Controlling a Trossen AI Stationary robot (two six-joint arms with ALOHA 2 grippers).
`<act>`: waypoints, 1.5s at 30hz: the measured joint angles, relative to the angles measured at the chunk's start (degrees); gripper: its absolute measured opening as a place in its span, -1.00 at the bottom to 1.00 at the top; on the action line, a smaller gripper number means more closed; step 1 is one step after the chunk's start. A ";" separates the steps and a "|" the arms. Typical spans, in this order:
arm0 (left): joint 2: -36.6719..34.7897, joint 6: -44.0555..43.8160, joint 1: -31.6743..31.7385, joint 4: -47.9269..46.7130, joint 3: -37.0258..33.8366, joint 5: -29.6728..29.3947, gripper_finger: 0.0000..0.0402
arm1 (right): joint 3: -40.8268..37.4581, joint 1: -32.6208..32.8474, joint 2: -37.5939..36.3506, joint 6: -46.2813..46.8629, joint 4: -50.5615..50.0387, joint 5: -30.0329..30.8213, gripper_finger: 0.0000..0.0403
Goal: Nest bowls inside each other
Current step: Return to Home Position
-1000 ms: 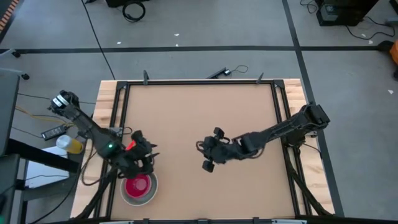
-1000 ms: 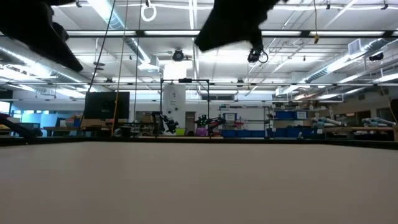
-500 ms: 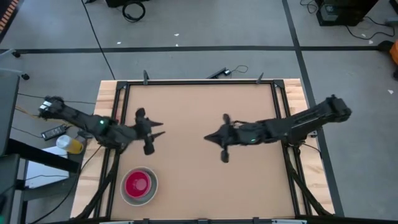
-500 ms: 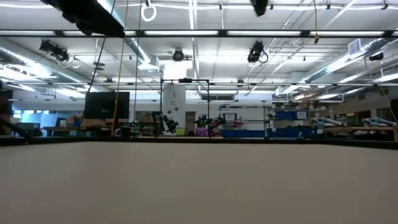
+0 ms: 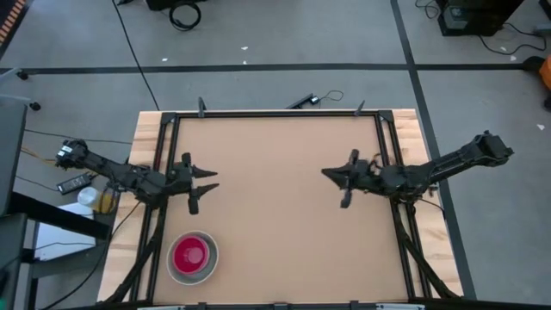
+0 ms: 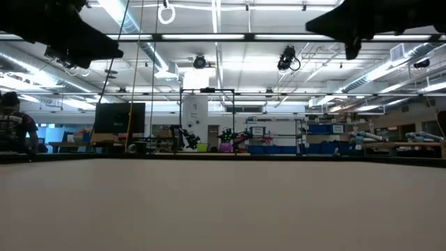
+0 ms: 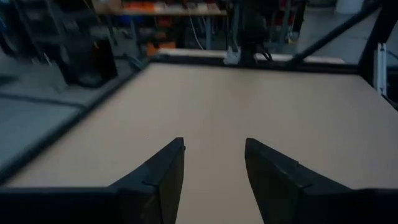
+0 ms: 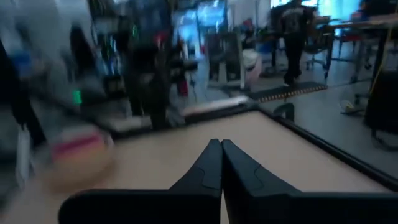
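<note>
A small magenta-red bowl (image 5: 191,253) sits inside a white-grey bowl (image 5: 209,265); this stack stands on the table (image 5: 275,155) near its front left corner. It shows as a blurred pink shape (image 8: 78,155) in the right wrist view. My left gripper (image 5: 213,179) hovers open over the table's left side, beyond the stack, pointing level toward the right; nothing is between its fingers (image 7: 214,149). My right gripper (image 5: 325,173) hovers shut over the right side, pointing left, its fingers closed on each other (image 8: 219,146). No other bowls show.
A black frame (image 5: 275,113) runs round the tabletop. The middle of the table lies bare between the two grippers. A yellow object (image 5: 102,201) sits off the left edge. A person (image 6: 14,129) stands in the room beyond the table.
My left gripper has risen from just above the bowl stack, swung toward the far edge and tipped from pointing down to level. My right gripper has drawn back from the table's middle toward the right edge and levelled out. The bowls have stayed put.
</note>
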 joint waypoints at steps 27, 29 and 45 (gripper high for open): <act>-19.70 5.87 3.84 -0.12 -9.83 3.75 -0.25 | -18.12 -0.87 -30.81 -4.92 -3.29 -6.72 -0.95; -19.68 6.23 4.19 0.02 -9.86 3.76 -0.30 | -18.01 -0.88 -31.36 -5.23 -1.99 -8.87 -0.95; -19.70 7.50 7.84 7.08 -12.22 6.51 -0.57 | -17.90 -0.79 -35.98 -1.36 -9.96 -12.56 -0.95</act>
